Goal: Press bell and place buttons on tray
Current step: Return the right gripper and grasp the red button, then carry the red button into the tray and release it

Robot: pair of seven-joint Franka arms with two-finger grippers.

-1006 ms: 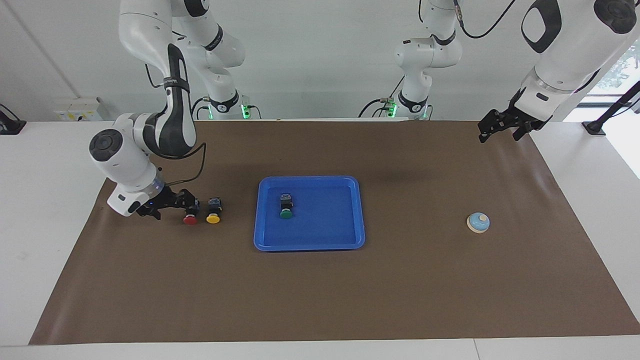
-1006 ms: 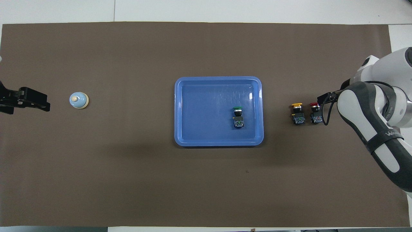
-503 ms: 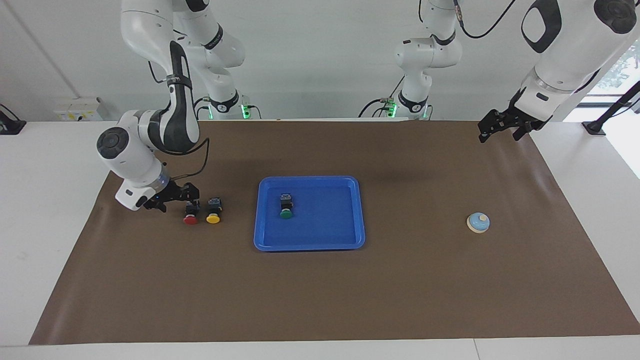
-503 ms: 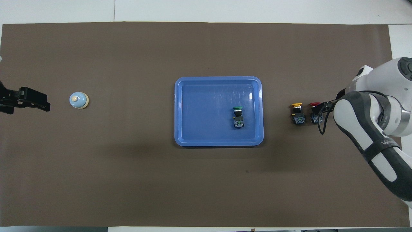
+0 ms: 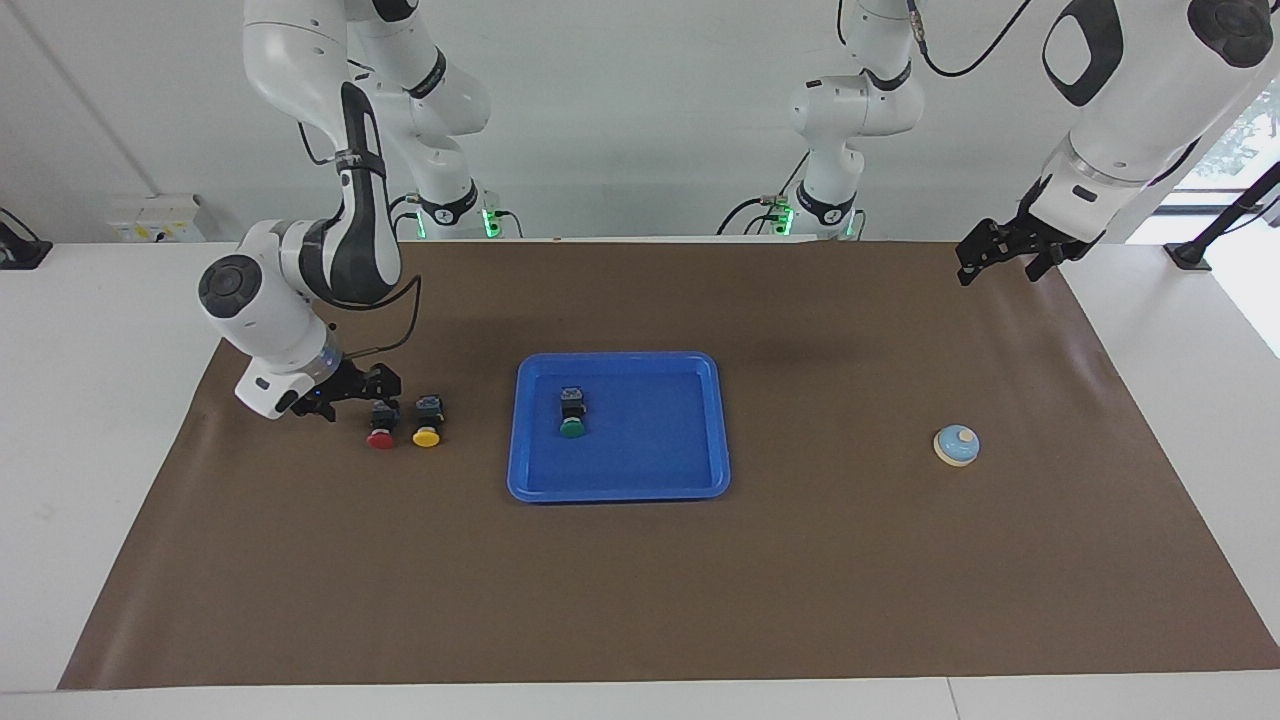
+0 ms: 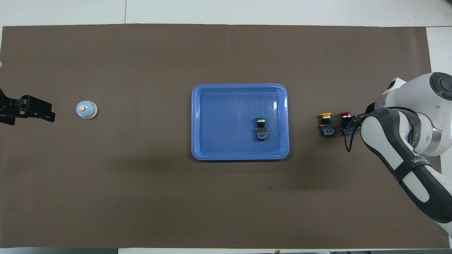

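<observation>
The right gripper (image 5: 375,392) is down at the red button (image 5: 381,428), its fingers at the black body; whether they clamp it I cannot tell. Just beside, toward the tray (image 5: 618,490), lies the yellow button (image 5: 427,424). The green button (image 5: 572,414) lies in the tray. Well apart, the bell (image 5: 956,445) sits at the left arm's end, where the left gripper (image 5: 982,256) waits raised, fingers open. Overhead, the right arm hides its gripper; the facing view shows it.

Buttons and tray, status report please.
Right gripper at the red button; left gripper waits. Green button in the tray; yellow button and bell on the mat. Nothing in the way.
</observation>
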